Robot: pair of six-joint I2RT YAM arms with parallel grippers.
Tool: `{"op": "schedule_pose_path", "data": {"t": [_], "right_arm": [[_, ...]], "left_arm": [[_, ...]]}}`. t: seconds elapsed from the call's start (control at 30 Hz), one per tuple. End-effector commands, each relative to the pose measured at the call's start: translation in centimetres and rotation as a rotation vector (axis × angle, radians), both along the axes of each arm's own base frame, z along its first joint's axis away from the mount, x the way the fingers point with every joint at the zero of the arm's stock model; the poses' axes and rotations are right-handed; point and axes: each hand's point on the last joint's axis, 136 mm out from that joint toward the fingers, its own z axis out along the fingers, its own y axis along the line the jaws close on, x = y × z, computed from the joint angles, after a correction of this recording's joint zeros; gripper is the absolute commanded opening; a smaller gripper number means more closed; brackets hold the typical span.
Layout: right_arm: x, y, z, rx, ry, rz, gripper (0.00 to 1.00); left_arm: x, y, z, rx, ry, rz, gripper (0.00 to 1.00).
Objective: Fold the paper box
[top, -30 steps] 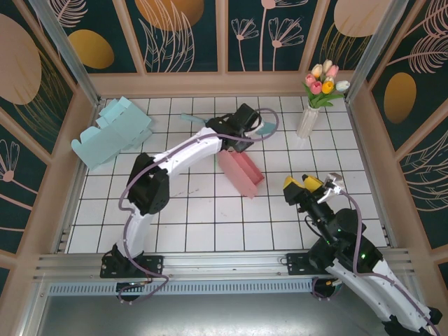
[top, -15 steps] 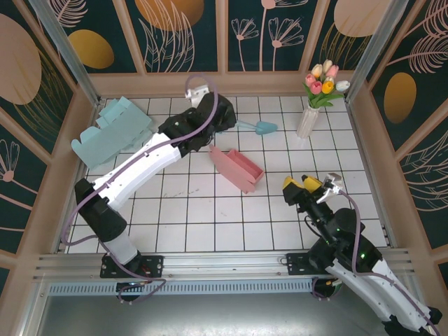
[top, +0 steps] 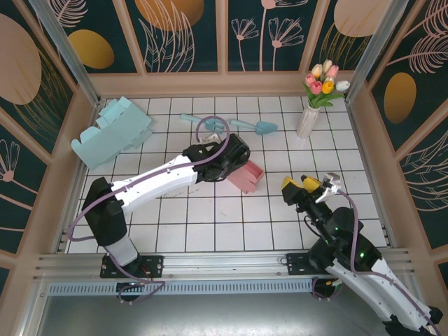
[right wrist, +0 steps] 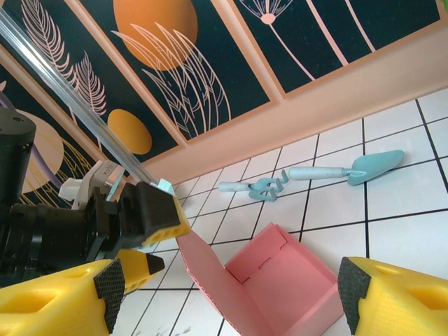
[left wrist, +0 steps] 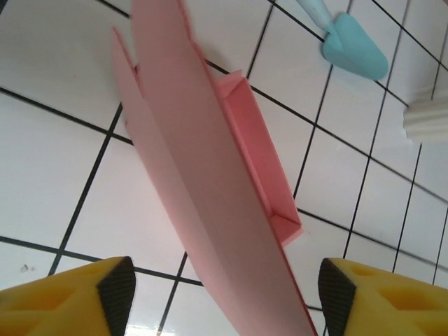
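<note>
A white tiled counter [top: 175, 210] with dark grid lines sits inside walls painted with flowers and leaves. The pink paper box [top: 246, 176] lies near the middle of the counter, a little to the right. It is partly folded: a shallow open tray with one long flap standing up along its side.

The left arm [top: 161, 176] reaches from the near left across to the box, its wrist directly over the box's left end. In the left wrist view, the left tool [left wrist: 224, 290] has its two yellow fingers [left wrist: 70, 294] spread wide. The raised pink flap runs between them, with clear space on both sides, so nothing is gripped.

The right tool [top: 304, 187] hangs over the near right part of the counter, apart from the box and pointing toward it. Its yellow fingers [right wrist: 56, 301] are also spread wide and hold nothing.

At the far left a pale blue paper box [top: 112, 131] leans near the wall. A teal trowel [top: 255, 127] and a teal hand rake [top: 190, 119] lie on the far tiles beyond the pink box. A white ribbed vase [top: 306, 120] of tulips [top: 323, 78] stands at the far right.
</note>
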Motion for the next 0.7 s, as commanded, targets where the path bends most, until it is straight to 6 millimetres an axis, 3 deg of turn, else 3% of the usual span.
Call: {"op": "schedule_pose_path", "data": {"t": [0.0,0.17,0.33,0.37,0.53,0.57,0.67], "right_arm": [[0.3,0.1,-0.5,-0.012,0.006,-0.008,0.82],[0.4,0.4,-0.7,-0.016,0.012,-0.002,0.82],[0.6,0.4,-0.9,-0.024,0.018,-0.008,0.82],[0.6,0.4,-0.9,-0.028,0.019,-0.011,0.82],[1.0,0.5,-1.1,-0.076,0.020,-0.022,0.82],[1.1,0.5,-1.2,-0.089,0.020,-0.026,0.82],[1.6,0.8,-1.2,-0.118,0.015,-0.033,0.82]], "left_arm": [[1.0,0.3,-0.7,0.053,-0.033,0.009,0.57],[1.8,1.2,0.9,0.140,-0.095,-0.023,0.38],[2.6,1.5,3.0,0.287,-0.157,-0.144,0.03],[2.9,1.4,3.7,0.321,-0.182,-0.180,0.00],[3.3,-1.0,6.6,0.437,-0.345,-0.526,0.00],[2.9,-1.2,8.6,0.460,-0.410,-0.619,0.00],[2.0,-1.1,10.7,0.625,-0.525,-0.863,0.00]]}}
